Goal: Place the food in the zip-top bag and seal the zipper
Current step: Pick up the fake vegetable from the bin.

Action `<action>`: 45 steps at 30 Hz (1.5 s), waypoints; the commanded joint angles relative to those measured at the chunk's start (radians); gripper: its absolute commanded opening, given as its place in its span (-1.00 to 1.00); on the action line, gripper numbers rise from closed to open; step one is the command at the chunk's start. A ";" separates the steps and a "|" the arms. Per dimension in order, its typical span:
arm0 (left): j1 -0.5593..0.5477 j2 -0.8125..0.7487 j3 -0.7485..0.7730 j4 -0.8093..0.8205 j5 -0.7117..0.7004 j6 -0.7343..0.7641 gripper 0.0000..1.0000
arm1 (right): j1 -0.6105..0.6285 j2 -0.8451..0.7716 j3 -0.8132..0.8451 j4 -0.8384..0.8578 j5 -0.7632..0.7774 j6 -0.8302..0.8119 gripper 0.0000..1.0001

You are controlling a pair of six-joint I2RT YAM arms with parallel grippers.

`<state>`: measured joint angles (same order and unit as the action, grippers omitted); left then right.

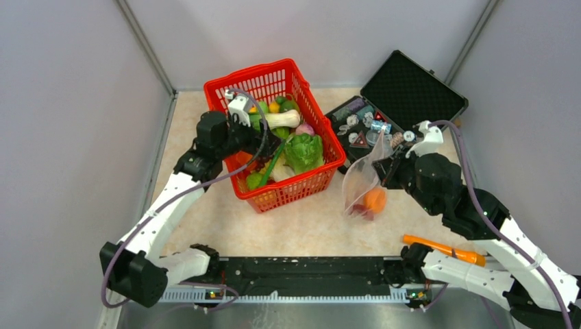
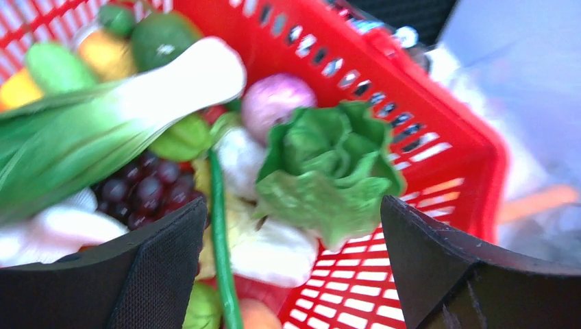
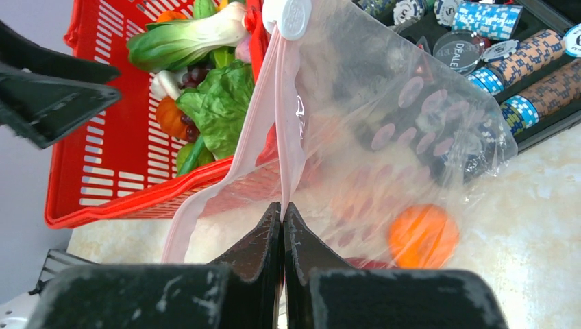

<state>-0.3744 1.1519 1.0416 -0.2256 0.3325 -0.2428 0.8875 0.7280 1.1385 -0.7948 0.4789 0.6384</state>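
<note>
The red basket [image 1: 301,185] holds the food: a green lettuce [image 1: 304,151], a bok choy [image 2: 123,116], dark grapes [image 2: 140,188] and other pieces. My left gripper [image 2: 293,205] hangs open over the basket, just above the lettuce [image 2: 329,171], holding nothing. My right gripper [image 3: 282,207] is shut on the pink zipper [image 3: 284,123] of the clear zip-top bag [image 3: 384,123], holding it upright to the right of the basket with its mouth gaping. An orange round [image 3: 423,235] and a red piece [image 3: 370,262] lie in the bag's bottom. The white slider [image 3: 288,15] sits at the zipper's far end.
An open black case [image 1: 411,89] with chips and trinkets stands behind the bag [image 1: 363,179]. An orange carrot-like piece [image 1: 445,250] lies near the right arm's base. Grey walls close in the table on the left, back and right.
</note>
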 commanded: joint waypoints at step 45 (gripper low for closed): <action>-0.104 0.043 -0.073 0.353 0.153 -0.028 -1.00 | 0.001 0.001 -0.034 0.047 -0.015 0.011 -1.00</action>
<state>-0.4770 1.2972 0.9836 0.0113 0.5331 -0.2848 0.8875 0.7399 1.1137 -0.7841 0.4656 0.6403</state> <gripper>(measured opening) 0.032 0.004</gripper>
